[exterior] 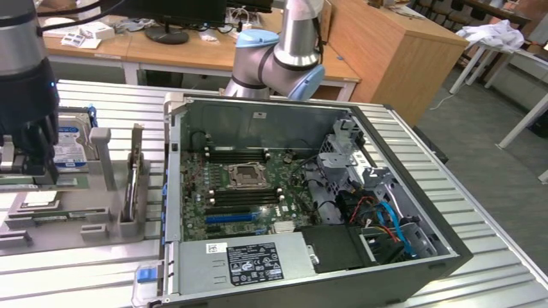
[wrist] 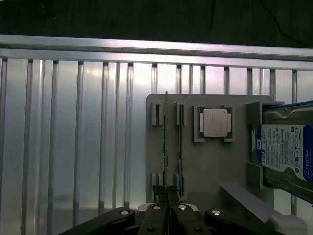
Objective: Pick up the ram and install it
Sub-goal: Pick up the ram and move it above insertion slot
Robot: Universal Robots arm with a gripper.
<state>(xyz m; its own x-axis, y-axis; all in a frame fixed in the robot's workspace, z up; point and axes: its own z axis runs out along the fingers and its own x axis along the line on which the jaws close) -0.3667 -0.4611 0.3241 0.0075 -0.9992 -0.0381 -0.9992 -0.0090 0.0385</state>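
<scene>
Black metal fingers (wrist: 159, 218) of the gripper (wrist: 167, 204) are pinched together, apparently clamped near the middle of the ram (wrist: 166, 142), a thin, long green circuit-board stick standing on edge. The hold seems to bear on a short stretch near the middle, not an end. The ram is lifted clear of the notched posts of a flat grey plastic fixture plate (wrist: 210, 166).

Lower down in the plate, and parallel, stands a second thin green stick (wrist: 180, 142). Farther along the same plate lie a silver square processor chip (wrist: 215, 122) and a hard drive with a blue-and-white label (wrist: 286, 152). The plate rests on a slatted aluminium table (wrist: 73, 137).

The plate lies at the exterior view's left. An open dark computer case (exterior: 428, 256) lies at its right, well apart. Its green motherboard (exterior: 256, 192) faces up, showing long black memory slots (exterior: 244, 199).

Risks, as judged:
- A short pinch may let the stick pivot or slip now that its weight hangs free.
- A skewed stick would meet its slot off-line, and pressing then could damage contacts or board.
</scene>
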